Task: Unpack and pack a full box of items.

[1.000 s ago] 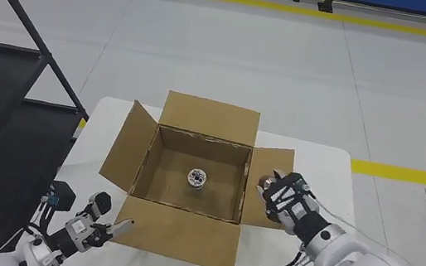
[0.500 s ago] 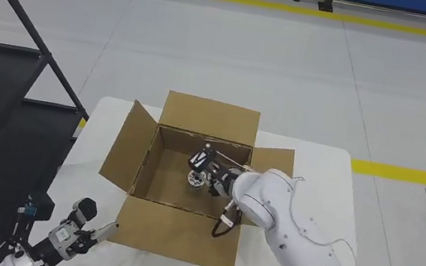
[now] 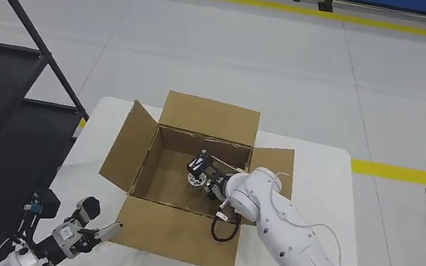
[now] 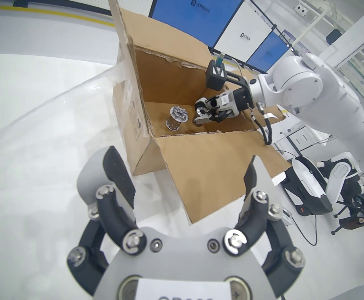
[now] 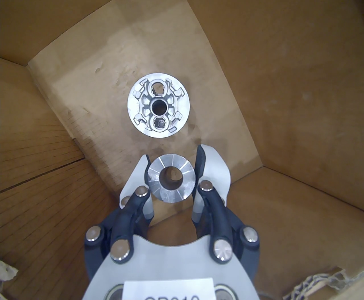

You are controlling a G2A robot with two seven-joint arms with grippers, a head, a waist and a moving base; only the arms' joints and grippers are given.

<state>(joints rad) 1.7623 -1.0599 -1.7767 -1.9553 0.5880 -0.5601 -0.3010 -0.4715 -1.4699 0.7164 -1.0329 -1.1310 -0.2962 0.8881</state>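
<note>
Top camera looks down; both wrist cameras face into the box (image 3: 180,235).

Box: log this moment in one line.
right gripper: releasing metal ring, in box | metal hub: box floor | left gripper: open, outside

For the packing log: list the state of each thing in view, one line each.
cardboard box: open, flaps out.
flanged metal part: standing free on the box floor.
metal ring: being released, inside the box.
right gripper: releasing the metal ring.
left gripper: open, empty, outside the box.
</note>
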